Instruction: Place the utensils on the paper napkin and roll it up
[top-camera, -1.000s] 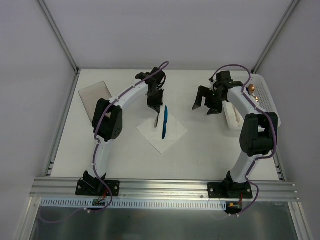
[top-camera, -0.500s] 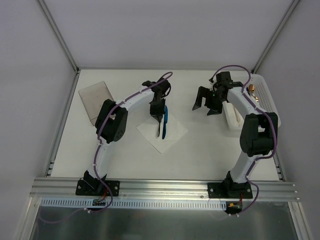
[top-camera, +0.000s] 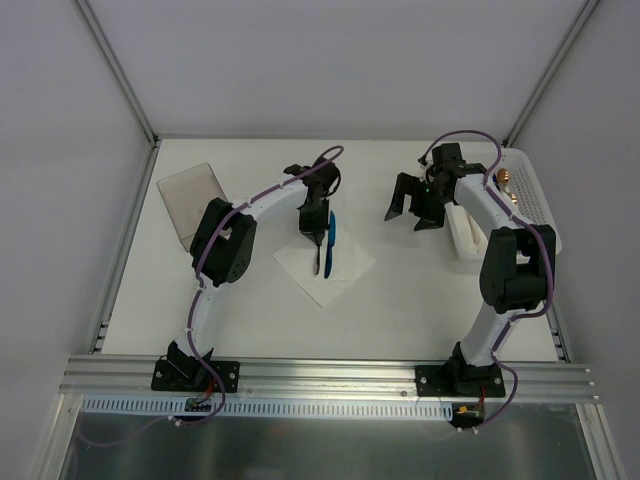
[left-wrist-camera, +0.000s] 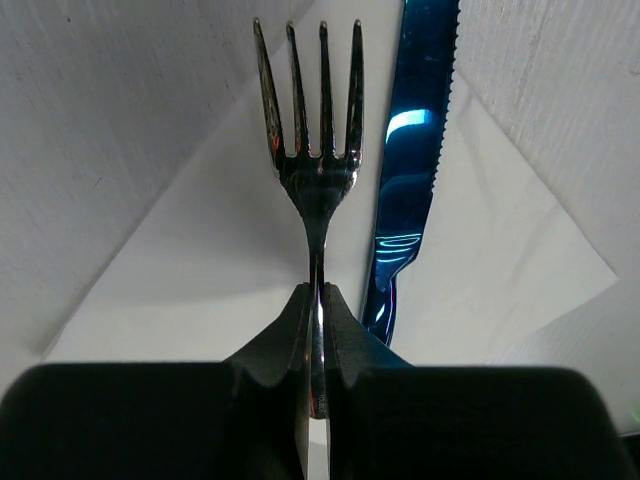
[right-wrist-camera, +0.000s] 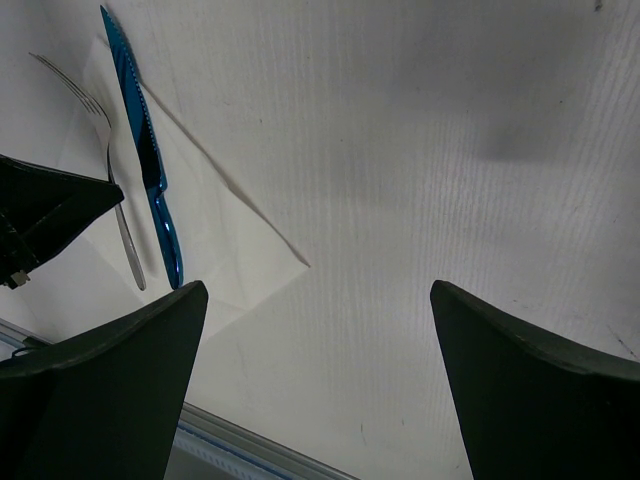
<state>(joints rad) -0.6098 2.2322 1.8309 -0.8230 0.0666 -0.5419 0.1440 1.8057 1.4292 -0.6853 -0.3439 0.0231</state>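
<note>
silver fork (left-wrist-camera: 318, 170) is pinched in the left tool (left-wrist-camera: 318, 300), right tool (right-wrist-camera: 318, 290) spread wide.

Open passage over bare table (top-camera: 420, 300) near and right of napkin (top-camera: 345, 272). Napkin's centre taken up by left gripper (top-camera: 316, 235), clamped fork (left-wrist-camera: 312, 180), blue knife (left-wrist-camera: 410, 150). Far right crowded: white block (top-camera: 463, 235), basket (top-camera: 532, 195).

The napkin (top-camera: 323, 270) lies mid-frame on the tabletop (top-camera: 400, 300), one corner pointing toward the bottom of the frame. The knife (top-camera: 329, 240) lies lengthwise on it. The fork (top-camera: 318, 262) runs alongside, just left of the knife, its handle pinched in the left claw (top-camera: 314, 232) over the sheet. The right claw (top-camera: 410, 212) hangs well apart, right of the napkin. A flat tray (top-camera: 190, 195) rests at upper left and a bin (top-camera: 535, 205) at the right edge.
</note>
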